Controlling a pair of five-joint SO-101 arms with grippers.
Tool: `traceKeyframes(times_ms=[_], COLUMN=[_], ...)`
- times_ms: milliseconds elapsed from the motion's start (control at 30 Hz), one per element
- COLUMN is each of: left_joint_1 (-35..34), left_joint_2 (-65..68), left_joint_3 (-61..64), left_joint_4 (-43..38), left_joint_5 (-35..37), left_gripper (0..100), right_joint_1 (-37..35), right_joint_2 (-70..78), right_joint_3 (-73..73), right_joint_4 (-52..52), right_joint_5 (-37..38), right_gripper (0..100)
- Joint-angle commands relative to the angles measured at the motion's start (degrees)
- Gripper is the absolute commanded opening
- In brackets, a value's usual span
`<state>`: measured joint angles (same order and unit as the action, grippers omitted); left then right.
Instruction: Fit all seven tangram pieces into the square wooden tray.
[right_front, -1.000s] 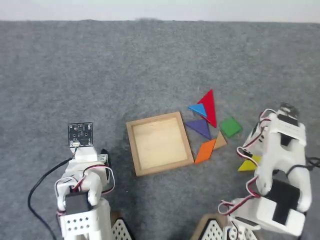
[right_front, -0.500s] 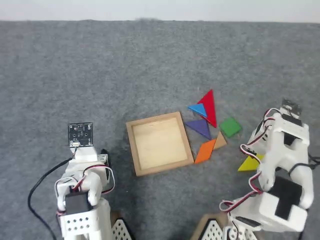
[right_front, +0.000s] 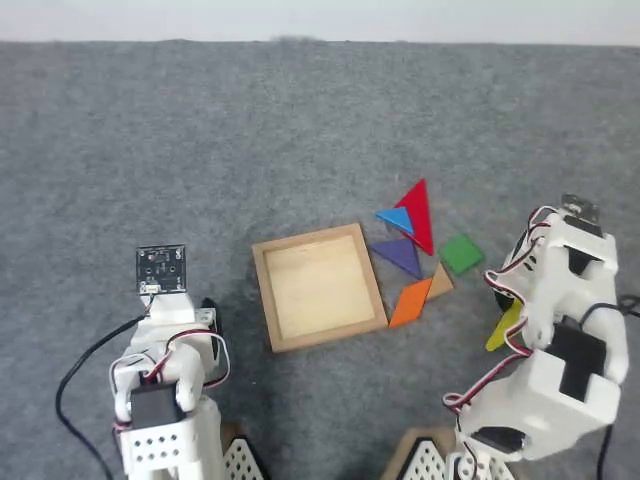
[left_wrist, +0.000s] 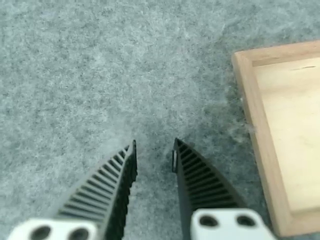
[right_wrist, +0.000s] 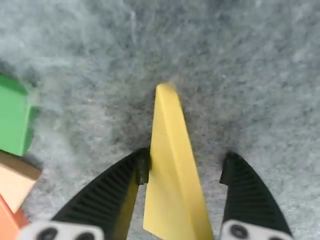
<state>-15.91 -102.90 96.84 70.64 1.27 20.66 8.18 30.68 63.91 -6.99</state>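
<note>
Visibly, yellow triangle (right_wrist: 169, 150) leans against right fingers (right_wrist: 107, 192)

right hand (right_wrist: 187, 167): shifted | yellow triangle (right_wrist: 169, 145): flat → tipped up on edge

No lettering, number, label or sign is legible anywhere, neither on the wooden tray (right_front: 266, 295) nor on the tangram pieces (right_front: 418, 213) at its 3 o'clock.

The left arm's black ridged gripper (left_wrist: 154, 152) hovers with fingers slightly parted over grey felt carpet (left_wrist: 90, 65), beside the square wooden tray (left_wrist: 250, 95).
</note>
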Motion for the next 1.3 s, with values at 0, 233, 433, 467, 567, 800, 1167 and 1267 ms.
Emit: traceKeyframes(times_ms=[0,233,433,467,567,800,1167,1267], left_joint_1=[-0.35,-0.35,-0.35,-0.35,-0.35,-0.35,-0.35,-0.35], left_joint_2=[-0.53,-0.53,-0.53,-0.53,-0.53,-0.53,-0.53,-0.53], left_joint_3=[-0.31,-0.31,-0.31,-0.31,-0.31,-0.31,-0.31,-0.31], left_joint_4=[0.18,0.18,0.18,0.18,0.18,0.18,0.18,0.18], left_joint_5=[-0.26,-0.26,-0.26,-0.26,-0.26,-0.26,-0.26,-0.26], left_gripper=[11,11,11,11,11,11,11,11], right_joint_1=[-0.92,-0.84,-1.63,-2.51,-7.34,-30.55,-55.78,-58.15], right_joint_2=[0.92,0.84,-5.93,-8.40,-16.31,-27.65,-12.44,-2.51], right_joint_3=[0.00,-1.58,-3.69,-3.78,-3.69,-4.04,-18.37,-26.37], right_joint_4=[0.48,1.01,5.58,6.37,9.45,10.24,1.36,1.63], right_joint_5=[0.79,5.36,5.54,5.63,5.63,6.77,4.22,-0.35], right_gripper=[15.8,2.0,0.6,0.6,0.6,0.6,0.6,0.6])
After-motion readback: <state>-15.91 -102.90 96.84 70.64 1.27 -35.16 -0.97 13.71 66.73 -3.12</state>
